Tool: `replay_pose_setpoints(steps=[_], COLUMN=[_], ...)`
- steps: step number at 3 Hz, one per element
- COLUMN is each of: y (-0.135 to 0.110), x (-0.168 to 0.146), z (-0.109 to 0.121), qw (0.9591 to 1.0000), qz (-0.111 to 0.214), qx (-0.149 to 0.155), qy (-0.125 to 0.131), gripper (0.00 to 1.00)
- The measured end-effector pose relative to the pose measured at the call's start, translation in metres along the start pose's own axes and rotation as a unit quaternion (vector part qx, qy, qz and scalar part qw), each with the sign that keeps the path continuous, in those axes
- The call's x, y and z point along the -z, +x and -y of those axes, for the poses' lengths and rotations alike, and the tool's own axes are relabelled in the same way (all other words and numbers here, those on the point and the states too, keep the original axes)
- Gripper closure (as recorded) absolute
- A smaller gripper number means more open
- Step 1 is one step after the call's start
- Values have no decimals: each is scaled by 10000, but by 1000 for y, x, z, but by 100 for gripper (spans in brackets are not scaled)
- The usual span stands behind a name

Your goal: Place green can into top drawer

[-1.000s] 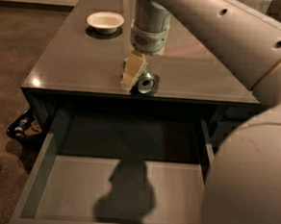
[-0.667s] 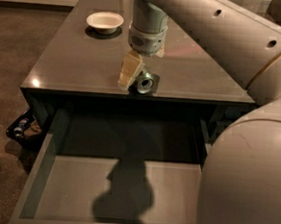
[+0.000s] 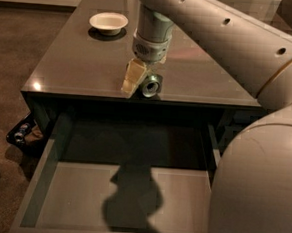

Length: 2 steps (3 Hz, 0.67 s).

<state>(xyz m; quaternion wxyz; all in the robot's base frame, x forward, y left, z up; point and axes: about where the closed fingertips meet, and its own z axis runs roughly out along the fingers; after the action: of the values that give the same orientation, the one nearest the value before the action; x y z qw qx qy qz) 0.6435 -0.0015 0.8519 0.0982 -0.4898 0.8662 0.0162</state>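
- Reaching for the green can (image 3: 152,85), the gripper (image 3: 143,85) hangs over the front edge of the desk top (image 3: 75,58). Its jaws are still open at the can: one pale, wedge-shaped finger (image 3: 131,80) shows at the can's left side, and the other is hidden behind it.
- The can's shiny round silver end faces the camera; its label is too small to read.
- A ribbed grey wrist rises from the gripper into the smooth beige arm (image 3: 231,39), which is dotted with small dark holes.
- The top drawer (image 3: 38,181) stands pulled out below the desk's front edge, with dark metal walls and a flat grey floor that carries the arm's shadow.
- A round white bowl (image 3: 108,22) sits far back on the glossy dark desk top, well apart from the can.
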Motion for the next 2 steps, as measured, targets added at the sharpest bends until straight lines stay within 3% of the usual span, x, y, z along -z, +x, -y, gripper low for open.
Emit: replay_pose_setpoints(steps=[1,2], y=[-1,-1], x=[-1,-1], z=[1,1], qw=[10000,10000], qz=[28,28], qx=[6,6], qy=[8,8], gripper=[13,35])
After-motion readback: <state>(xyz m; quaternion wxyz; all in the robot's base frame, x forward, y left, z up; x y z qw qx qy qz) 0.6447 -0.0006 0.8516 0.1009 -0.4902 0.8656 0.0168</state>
